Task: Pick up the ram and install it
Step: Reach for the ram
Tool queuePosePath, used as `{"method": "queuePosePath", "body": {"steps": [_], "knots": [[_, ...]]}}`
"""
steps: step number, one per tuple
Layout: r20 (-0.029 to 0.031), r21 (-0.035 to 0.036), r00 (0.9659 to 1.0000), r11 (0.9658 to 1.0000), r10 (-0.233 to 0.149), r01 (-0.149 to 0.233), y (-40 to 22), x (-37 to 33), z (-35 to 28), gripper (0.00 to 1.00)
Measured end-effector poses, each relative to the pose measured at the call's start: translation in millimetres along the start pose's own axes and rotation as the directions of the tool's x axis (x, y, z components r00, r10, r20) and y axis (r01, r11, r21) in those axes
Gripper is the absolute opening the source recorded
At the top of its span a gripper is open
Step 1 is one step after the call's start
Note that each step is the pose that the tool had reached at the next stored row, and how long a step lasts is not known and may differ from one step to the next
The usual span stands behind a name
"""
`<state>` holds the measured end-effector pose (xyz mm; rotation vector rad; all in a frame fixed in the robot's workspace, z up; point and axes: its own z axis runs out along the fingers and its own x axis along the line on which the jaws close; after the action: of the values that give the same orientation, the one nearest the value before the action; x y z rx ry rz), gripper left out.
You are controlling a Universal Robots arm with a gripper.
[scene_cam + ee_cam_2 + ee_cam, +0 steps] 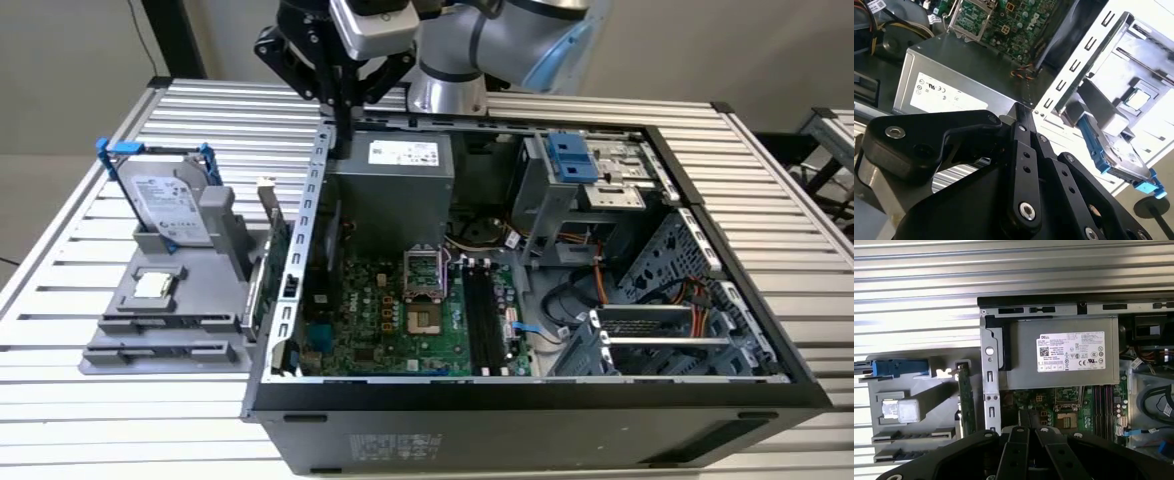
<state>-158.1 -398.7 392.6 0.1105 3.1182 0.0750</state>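
Table (134, 430) of metal slats is carrying an open computer case (534, 420), with a grey power supply (394, 180) sitting at its far end. Beside the case, on the exterior view's left, a grey fixture (187, 300) is holding a hard drive (171, 205) and an upright card (274, 240). The gripper (343, 125) is hovering over the case's rear wall, fingers pressed together with nothing visible between them. The ram (154, 352) seems to be lying as a dark narrow strip across the fixture's front, well apart from the gripper, though this reading is uncertain. Risks: closed fingers cannot be straddling the stick, and a low sweep could be clipping the case wall or seizing the card.
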Motion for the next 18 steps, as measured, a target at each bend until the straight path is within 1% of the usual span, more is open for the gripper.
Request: {"method": "queuePosePath", "body": {"steps": [10, 18], "knots": [[0.0000, 0.0001, 1.0000, 1.0000, 0.000, 0.000, -0.5, 6.2, -0.2, 0.00], [0.0000, 0.0000, 1.0000, 1.0000, 0.000, 0.000, -1.1, 15.6, -0.3, 0.00]]}}
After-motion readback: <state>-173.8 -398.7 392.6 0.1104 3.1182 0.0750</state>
